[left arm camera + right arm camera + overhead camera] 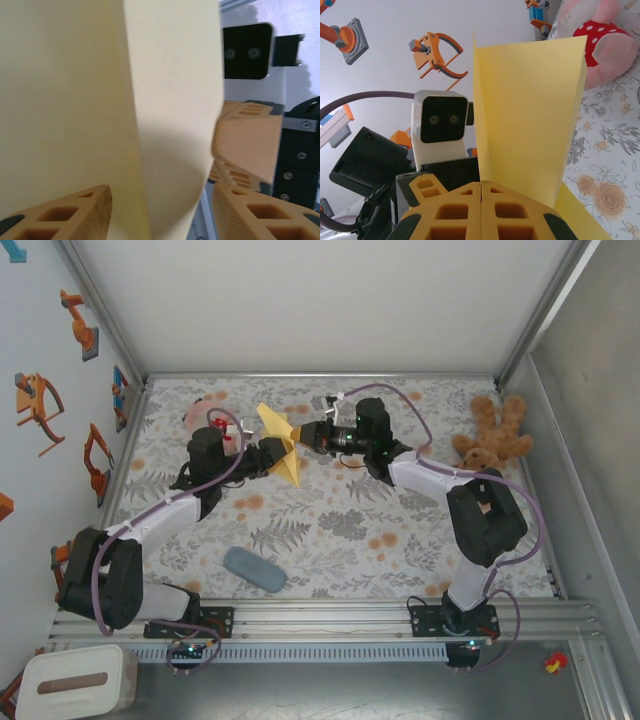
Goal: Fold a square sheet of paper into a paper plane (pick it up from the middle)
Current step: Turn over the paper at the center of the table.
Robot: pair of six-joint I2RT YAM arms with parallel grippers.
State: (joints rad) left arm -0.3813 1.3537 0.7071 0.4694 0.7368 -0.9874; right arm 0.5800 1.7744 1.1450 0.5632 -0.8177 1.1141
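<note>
The yellow sheet of paper (pixel 281 436), folded along a crease into a pointed, plane-like shape, hangs above the middle of the table between both arms. My right gripper (pixel 303 437) is shut on its fold from the right; in the right wrist view the fingers (pixel 481 187) meet with the paper (pixel 530 110) standing up from them. My left gripper (pixel 272 454) reaches in from the left. Its fingers (pixel 162 200) stand apart on either side of the hanging paper (pixel 165 100), with a gap on the right side. The right gripper's orange fingers (pixel 245 140) show just behind.
A brown teddy bear (pixel 492 435) lies at the back right. A pink plush toy (pixel 205 420) sits behind the left arm. A grey-blue pad (pixel 254 568) lies near the front left. A white box (pixel 75 680) stands off the table's front left corner.
</note>
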